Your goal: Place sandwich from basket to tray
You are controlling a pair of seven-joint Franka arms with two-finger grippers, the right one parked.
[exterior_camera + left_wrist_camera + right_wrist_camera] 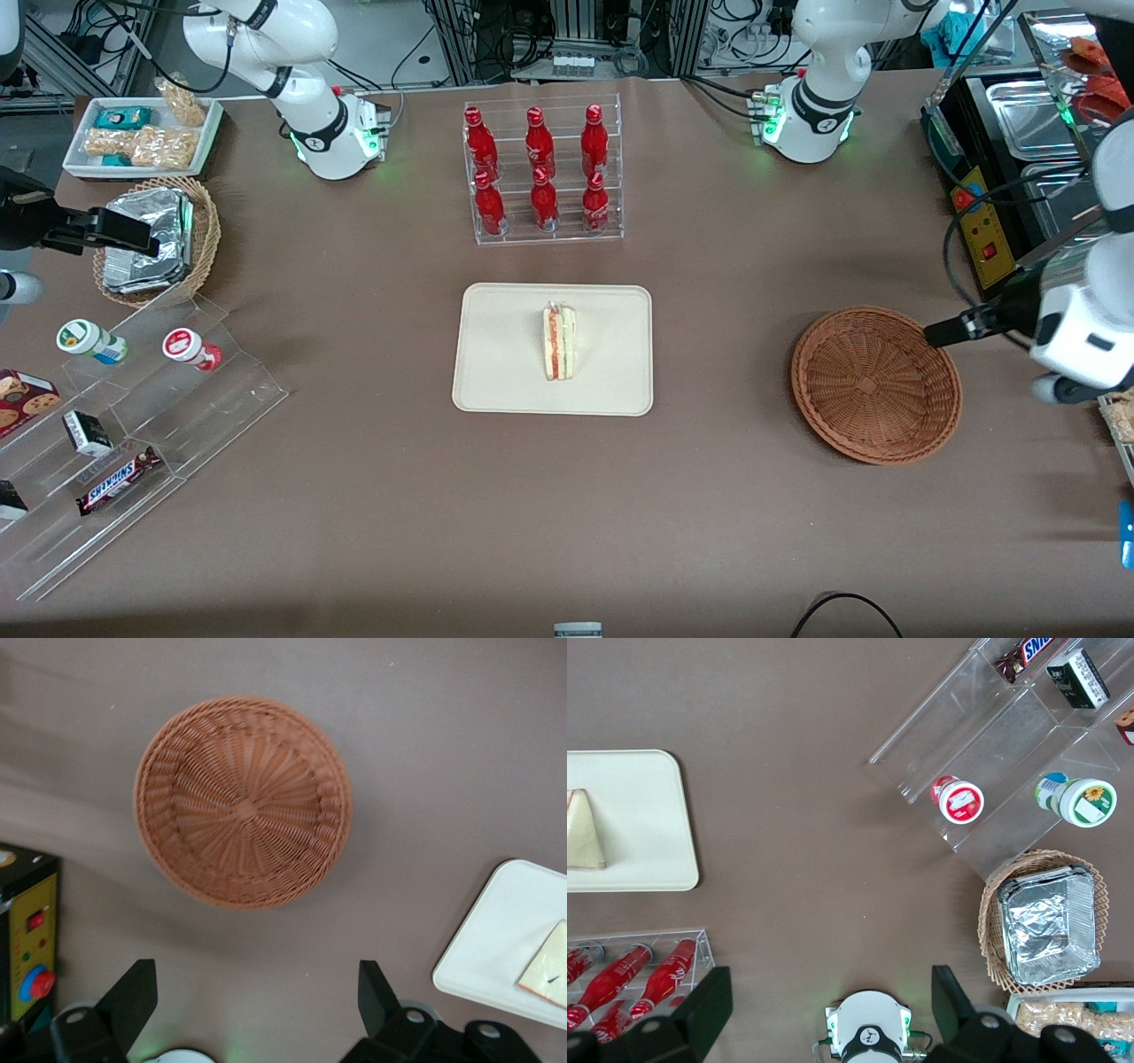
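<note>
The sandwich (559,342) lies on the tray (496,372), near the tray's middle, its striped cut edge of red-orange and green facing up toward the front camera. The tray sits flat on the brown tabletop (372,496), nearer to the front camera than the clear rack of red bottles (542,173).

Taking the tray as the landmark, the basket (875,385) rests well apart from it toward the working arm's end of the tabletop, upright, with nothing in it. The tool (257,997) hangs high above the tabletop near the basket's rim, on the side away from the tray; its two dark fingers (133,992) are spread wide and hold nothing. In the front view only a dark tip by the basket's rim shows, the tool's two fingers, though the arm's white body hides most of it.

Also from the tray, toward the parked arm's end, stands a lighter wicker basket of foil packets (146,239) and, nearer the front camera, a clear stepped stand (133,425) with small jars and a chocolate bar.
</note>
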